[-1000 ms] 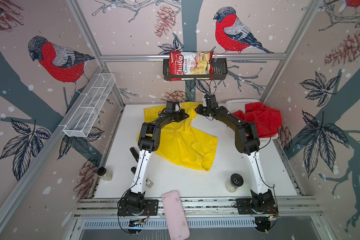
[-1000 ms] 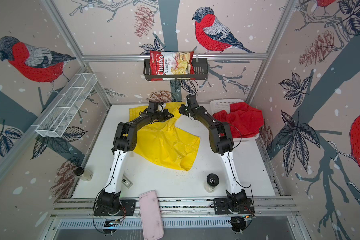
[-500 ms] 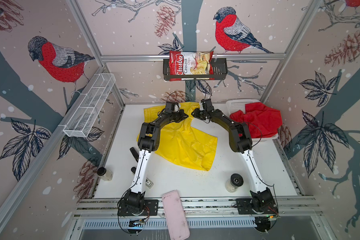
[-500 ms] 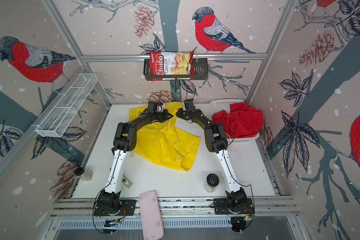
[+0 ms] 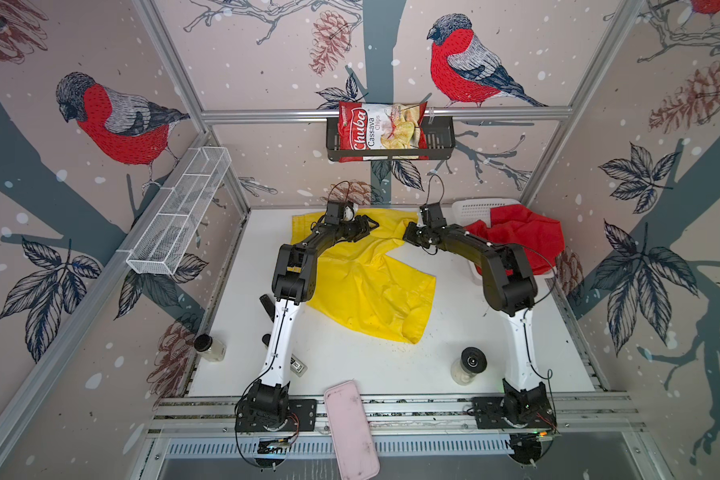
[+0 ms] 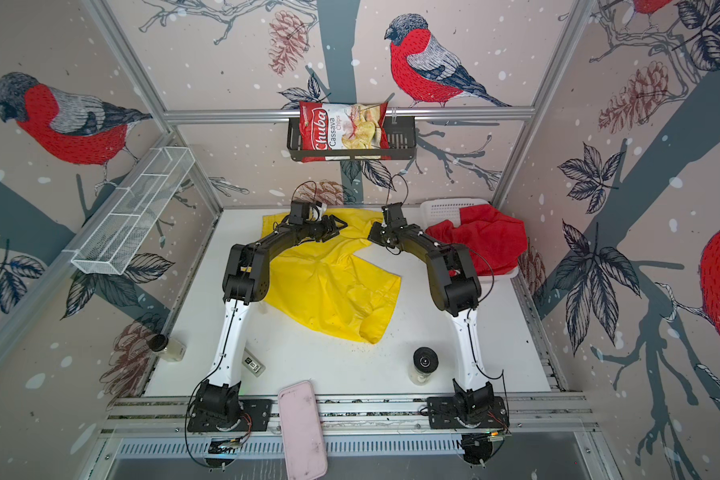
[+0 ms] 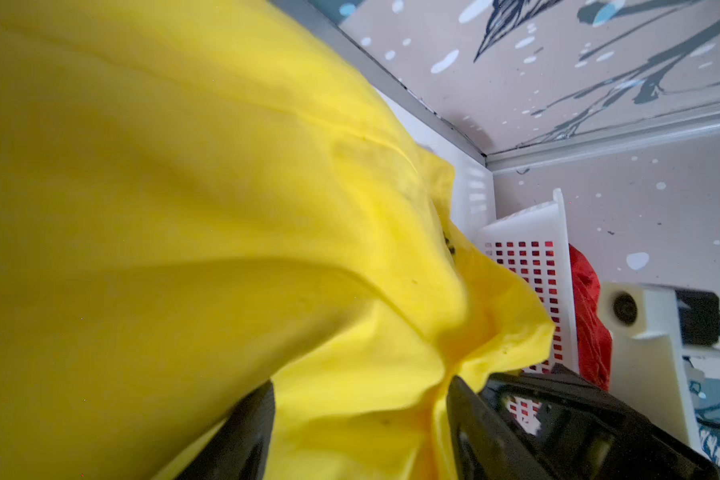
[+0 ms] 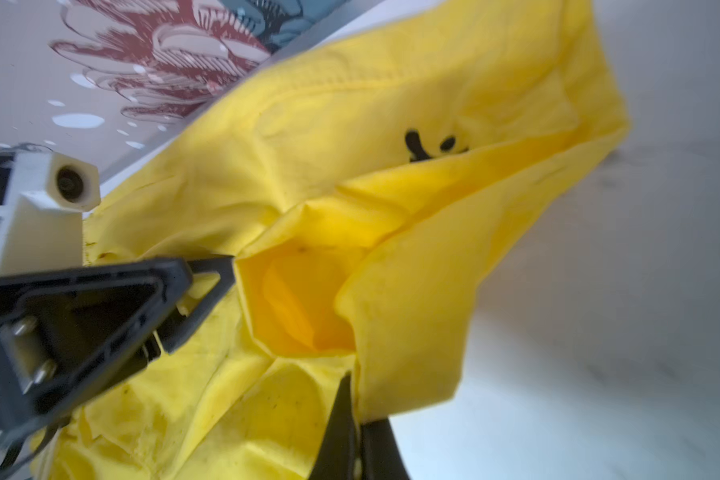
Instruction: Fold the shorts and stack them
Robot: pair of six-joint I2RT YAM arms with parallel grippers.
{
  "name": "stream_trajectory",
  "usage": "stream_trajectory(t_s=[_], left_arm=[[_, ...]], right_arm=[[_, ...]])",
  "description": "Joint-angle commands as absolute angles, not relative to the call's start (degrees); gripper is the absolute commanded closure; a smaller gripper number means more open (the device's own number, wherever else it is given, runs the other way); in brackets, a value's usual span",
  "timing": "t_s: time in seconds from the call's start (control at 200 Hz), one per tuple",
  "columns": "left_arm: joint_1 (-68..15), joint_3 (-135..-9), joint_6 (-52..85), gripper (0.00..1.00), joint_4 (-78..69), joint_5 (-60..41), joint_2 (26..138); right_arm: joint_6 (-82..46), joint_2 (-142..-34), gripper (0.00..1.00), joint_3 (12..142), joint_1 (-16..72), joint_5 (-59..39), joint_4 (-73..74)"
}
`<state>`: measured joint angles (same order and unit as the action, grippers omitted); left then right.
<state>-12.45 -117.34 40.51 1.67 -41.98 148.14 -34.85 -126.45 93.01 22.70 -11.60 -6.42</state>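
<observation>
Yellow shorts [image 5: 366,286] lie crumpled on the table [image 5: 454,332]; red shorts [image 5: 520,237] heap in the basket [image 5: 481,208].
We see right gripper [image 5: 406,237] pinching yellow cloth, left gripper [image 5: 370,227] gaping; a fold half-hides the logo [image 8: 431,146].

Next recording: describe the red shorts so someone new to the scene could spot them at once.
On the white tabletop, look to the far right corner, where a white perforated plastic basket stands. The crumpled red fabric shorts are heaped in and over it. Unlike the bright yellow fabric shorts spread mid-table, they are red and bunched.
</observation>
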Motion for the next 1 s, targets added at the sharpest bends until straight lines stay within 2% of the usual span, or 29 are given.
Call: stream_trajectory(t_s=[0.0, 0.16, 0.285, 0.415, 0.485, 0.52, 0.56, 0.605, 0.685, 0.825, 0.996], left_arm=[[-11.3, -115.5, 40.3, 0.34, 0.5, -40.3, 145.8], [-9.7, -111.2, 39.2, 0.34, 1.1, -38.2, 142.0], [-9.0, -107.8, 35.4, 0.35, 4.7, -33.3, 138.1], [-8.0, -104.6, 33.4, 0.37, 6.1, -28.2, 136.2], [-7.4, -104.0, 32.8, 0.40, 7.5, -25.7, 136.3], [-7.2, -103.7, 32.4, 0.42, 8.1, -24.1, 136.4], [-7.1, -103.5, 31.8, 0.45, 9.0, -22.4, 136.5], [-7.0, -103.2, 31.3, 0.46, 9.6, -21.2, 136.5], [-6.9, -102.3, 30.7, 0.49, 10.7, -19.2, 136.6], [-6.9, -101.7, 30.4, 0.52, 11.4, -18.8, 137.4], [-6.9, -101.6, 30.7, 0.54, 11.7, -18.6, 138.2]], right_arm=[[-36.0, -122.6, 0.94, 86.8, 21.7, -7.5, -4.0], [-35.9, -120.4, 0.91, 80.2, 20.0, -5.2, -4.1], [-33.5, -118.8, 0.76, 77.8, 19.3, -1.5, -7.1], [-32.6, -115.8, 0.74, 73.6, 18.8, -0.7, -6.5], [-32.7, -114.3, 0.69, 71.3, 18.8, -1.0, -5.8], [-32.9, -113.8, 0.71, 70.2, 18.8, -1.2, -5.2], [-33.0, -113.4, 0.82, 69.3, 18.9, -1.5, -4.7], [-33.3, -113.2, 0.89, 68.4, 18.8, -1.9, -4.3], [-33.6, -112.7, 0.90, 67.2, 18.8, -3.8, -2.6], [-34.2, -113.3, 0.70, 68.0, 18.9, -7.4, 0.0], [-35.6, -116.3, 0.64, 72.1, 19.0, -10.4, 2.0]])
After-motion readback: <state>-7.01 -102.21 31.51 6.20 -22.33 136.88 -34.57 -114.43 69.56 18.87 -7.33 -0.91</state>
